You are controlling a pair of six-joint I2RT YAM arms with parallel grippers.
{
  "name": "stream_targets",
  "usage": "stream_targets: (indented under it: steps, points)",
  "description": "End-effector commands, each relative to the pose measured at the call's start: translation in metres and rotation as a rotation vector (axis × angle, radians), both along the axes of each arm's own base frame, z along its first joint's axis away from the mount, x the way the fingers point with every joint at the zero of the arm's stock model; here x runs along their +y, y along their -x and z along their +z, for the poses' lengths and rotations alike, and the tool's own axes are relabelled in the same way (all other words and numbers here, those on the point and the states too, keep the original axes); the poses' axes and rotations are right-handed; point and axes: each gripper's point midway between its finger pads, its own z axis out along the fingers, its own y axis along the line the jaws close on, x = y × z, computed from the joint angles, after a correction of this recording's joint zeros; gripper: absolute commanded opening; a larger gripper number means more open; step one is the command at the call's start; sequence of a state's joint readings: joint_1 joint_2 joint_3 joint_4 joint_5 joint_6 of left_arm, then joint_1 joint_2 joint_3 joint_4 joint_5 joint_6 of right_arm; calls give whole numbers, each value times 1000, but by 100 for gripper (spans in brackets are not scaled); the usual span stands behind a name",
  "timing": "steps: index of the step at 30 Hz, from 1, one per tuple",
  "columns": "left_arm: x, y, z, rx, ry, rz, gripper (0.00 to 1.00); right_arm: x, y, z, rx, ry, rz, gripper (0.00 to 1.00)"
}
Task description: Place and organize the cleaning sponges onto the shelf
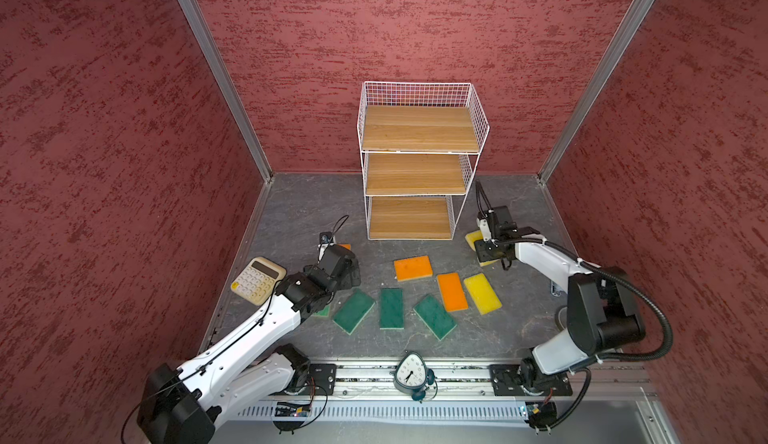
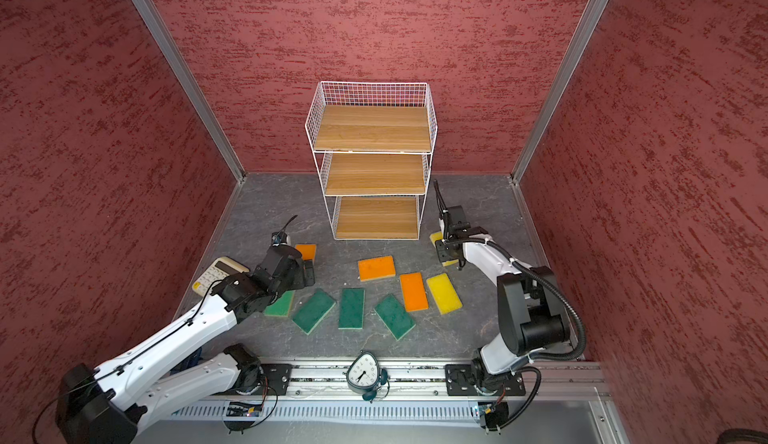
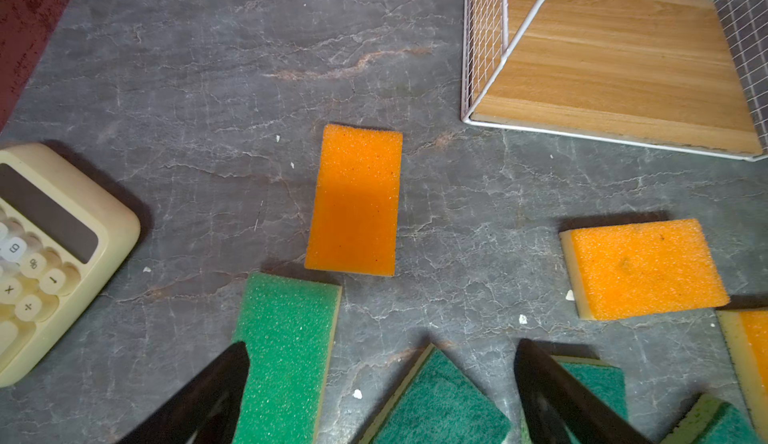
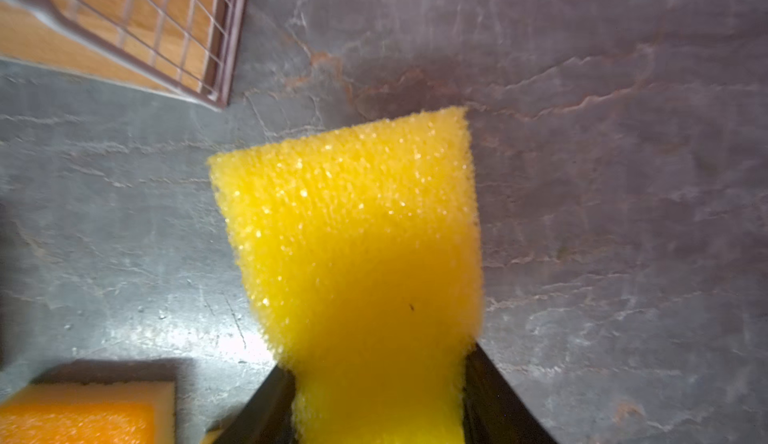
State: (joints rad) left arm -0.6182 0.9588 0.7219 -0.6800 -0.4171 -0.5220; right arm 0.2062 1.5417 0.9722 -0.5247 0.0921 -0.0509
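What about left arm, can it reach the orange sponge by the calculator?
Probably yes: the left gripper is open just short of the orange sponge, which lies flat, uncovered, clear of the calculator.

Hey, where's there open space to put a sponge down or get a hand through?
All three boards of the shelf are bare. The table is free left of the shelf, behind the calculator. Crowded: the row of sponges in front of the shelf, and its right side, where the right end effector grips a yellow sponge.

A robot lab cell (boxed in): red panel walls (image 1: pixel 415 26), aluminium mounting rail (image 1: pixel 361 379).
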Motion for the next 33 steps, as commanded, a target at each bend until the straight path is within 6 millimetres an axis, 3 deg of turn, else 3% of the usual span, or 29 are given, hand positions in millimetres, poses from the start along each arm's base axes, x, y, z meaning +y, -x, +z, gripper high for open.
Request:
stream_targets:
  steps: [1, 6, 15, 18, 26, 33]
  points:
    - [-3, -4, 11, -16, 1, -9, 99, -5, -2, 29, -65, 12, -32, 55]
    - [-5, -6, 20, -35, 0, -19, 99, -3, 4, 81, -185, -41, -32, 56]
    - [-6, -16, 34, -50, -26, -14, 100, 26, 16, 169, -333, -217, 15, 52]
    - [-8, -17, 39, -59, -15, -18, 100, 46, 25, 193, -357, -242, 69, 51]
    - [-7, -15, 48, -78, 2, -18, 99, 53, 40, 248, -465, -225, 68, 51]
    - [-8, -18, 69, -127, 8, -27, 99, 88, 55, 294, -569, -310, 200, 51]
